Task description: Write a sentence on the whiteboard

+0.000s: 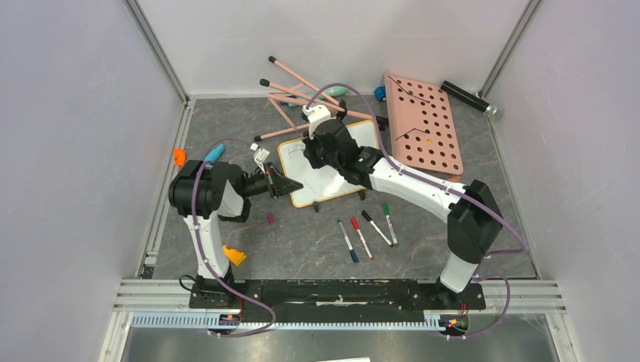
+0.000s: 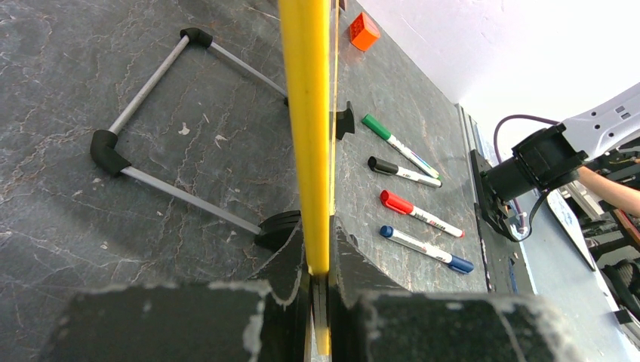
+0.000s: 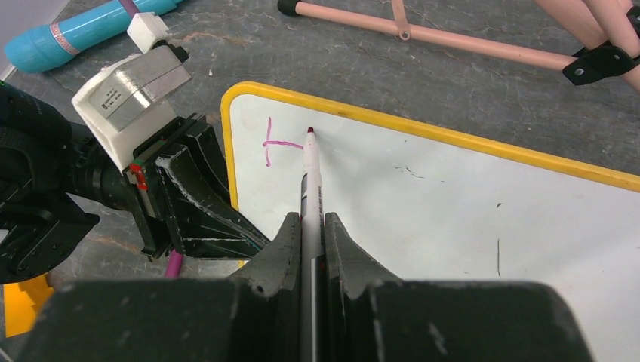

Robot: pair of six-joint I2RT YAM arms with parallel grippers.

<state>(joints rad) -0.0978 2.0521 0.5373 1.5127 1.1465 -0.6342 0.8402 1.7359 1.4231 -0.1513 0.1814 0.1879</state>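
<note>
While the left hand (image 2: 317, 256) clamps the board (image 3: 453, 204), the right hand (image 3: 309, 226) grips a marker (image 3: 308, 173). Of the sentence (image 3: 275, 143), only two strokes are drawn.

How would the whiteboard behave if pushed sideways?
Probably stiff: the whiteboard has a yellow rim running straight out of the left tool. It looks thin, so likely light; it may skid or tip on its small black feet. Its glossy face looks slippery.

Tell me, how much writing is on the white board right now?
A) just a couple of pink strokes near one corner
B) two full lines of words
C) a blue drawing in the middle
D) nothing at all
A: the right wrist view shows that the only writing is a couple of pink strokes near a corner of the whiteboard, with the marker tip right beside them.
</note>
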